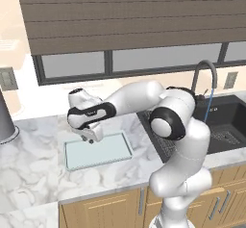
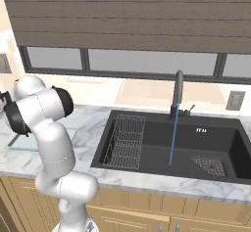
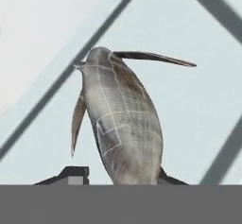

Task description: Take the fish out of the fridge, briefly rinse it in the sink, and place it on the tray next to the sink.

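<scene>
A grey fish (image 3: 124,124) with thin dark fins fills the middle of the hand view, head away from the hand. My gripper (image 3: 120,179) is open around its tail end, a dark fingertip (image 3: 71,175) on each side. Beneath it lies the pale blue-green tray (image 3: 203,100). From the left base, the gripper (image 1: 91,137) hangs just above the tray (image 1: 103,151), over its far left part. To the right sits the black sink (image 1: 230,119), where the faucet (image 1: 204,73) runs a thin stream of water (image 1: 209,105). The fridge is out of view.
A wire grid rack (image 2: 125,140) stands in the sink's (image 2: 206,143) left half, and a drain strainer (image 2: 210,165) lies at its right. Marble counter (image 1: 33,159) surrounds the tray. A window runs along the wall behind. A grey round object (image 1: 6,121) stands at the far left.
</scene>
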